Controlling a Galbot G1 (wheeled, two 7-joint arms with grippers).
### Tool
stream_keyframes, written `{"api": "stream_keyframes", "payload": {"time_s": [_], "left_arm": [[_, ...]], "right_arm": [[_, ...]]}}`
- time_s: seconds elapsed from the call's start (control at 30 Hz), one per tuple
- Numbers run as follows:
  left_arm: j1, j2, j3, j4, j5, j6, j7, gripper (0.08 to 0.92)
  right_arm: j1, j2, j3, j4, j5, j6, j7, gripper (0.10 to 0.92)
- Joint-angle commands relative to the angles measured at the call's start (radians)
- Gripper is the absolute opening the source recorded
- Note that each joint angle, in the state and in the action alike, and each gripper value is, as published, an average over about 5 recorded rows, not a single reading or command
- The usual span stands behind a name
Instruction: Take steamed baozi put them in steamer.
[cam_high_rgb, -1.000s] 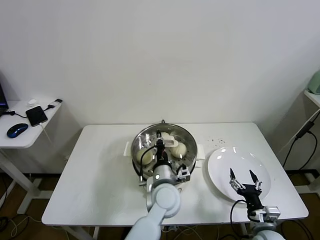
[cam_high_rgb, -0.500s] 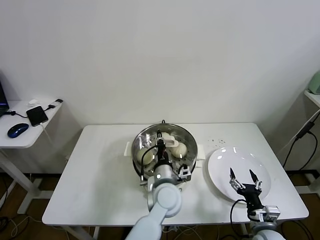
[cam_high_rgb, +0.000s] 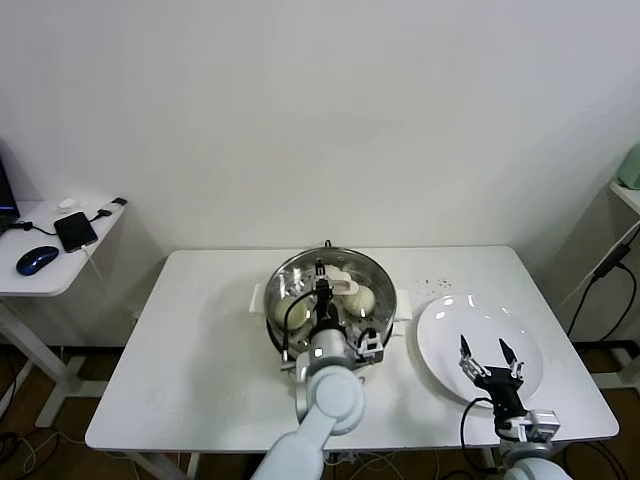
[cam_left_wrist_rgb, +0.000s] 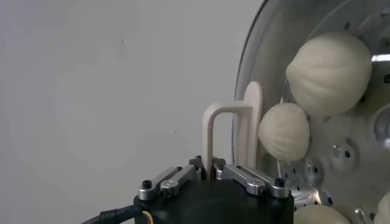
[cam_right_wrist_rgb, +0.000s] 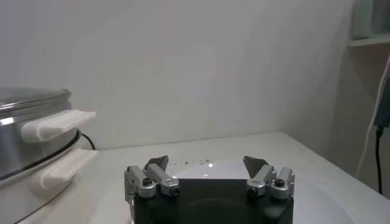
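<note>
You have one round shiny stainless-steel steamer (cam_high_rgb: 372, 270) standing near the middle of the white tabletop (cam_high_rgb: 200, 340), on its white base with a white side handle (cam_right_wrist_rgb: 56, 123) that shows in the right wrist view. Count the smooth cream-white steamed baozi (cam_high_rgb: 360, 297) in the head view and you can make out two clearly inside the pot, one toward the robot's right of the tray and one (cam_high_rgb: 288, 310) toward its left; others are partly hidden behind the arm. In the left wrist view you see two full domed buns, the larger (cam_left_wrist_rgb: 329, 73) and the smaller (cam_left_wrist_rgb: 283, 131), lying on the perforated tray, plus the edges of two more at the frame's border, so four in all sit in the steamer. Your left gripper (cam_left_wrist_rgb: 211, 172) hangs over the steamer, its jaws drawn together and pinched on a thin white looped handle (cam_left_wrist_rgb: 226, 133) that stands upright over the pot; what that handle belongs to you cannot tell from here. Your right gripper (cam_high_rgb: 486, 351) hovers low above the one flat round white plate (cam_high_rgb: 450, 320), which lies on the tabletop just beside the steamer on the robot's right; its jaws stand wide apart and carry nothing. On the separate side table at the far left you have one black phone (cam_high_rgb: 73, 230) and one blue computer mouse (cam_high_rgb: 35, 259).
</note>
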Motion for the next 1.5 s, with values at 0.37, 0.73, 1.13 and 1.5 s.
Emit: {"api": "stream_keyframes", "payload": {"time_s": [0.37, 0.73, 1.13, 1.5], "left_arm": [[0.062, -0.013, 0.013, -0.129, -0.042, -0.068, 0.043, 0.438], [0.113, 0.028, 0.006, -0.234, -0.047, -0.069, 0.058, 0.755], [0.206, 0.086, -0.045, -0.398, -0.052, -0.073, 0.067, 0.823], [0.352, 0.138, -0.286, -0.542, -0.291, -0.143, -0.054, 0.823]], "right_arm": [[0.003, 0.004, 0.0, -0.002, -0.002, 0.0, 0.0, 0.823], [-0.001, 0.006, 0.0, 0.0, -0.004, 0.003, 0.001, 0.823], [-0.002, 0.011, 0.006, 0.008, 0.006, 0.001, -0.002, 0.823], [-0.032, 0.007, 0.009, 0.027, 0.029, 0.012, -0.048, 0.823]]}}
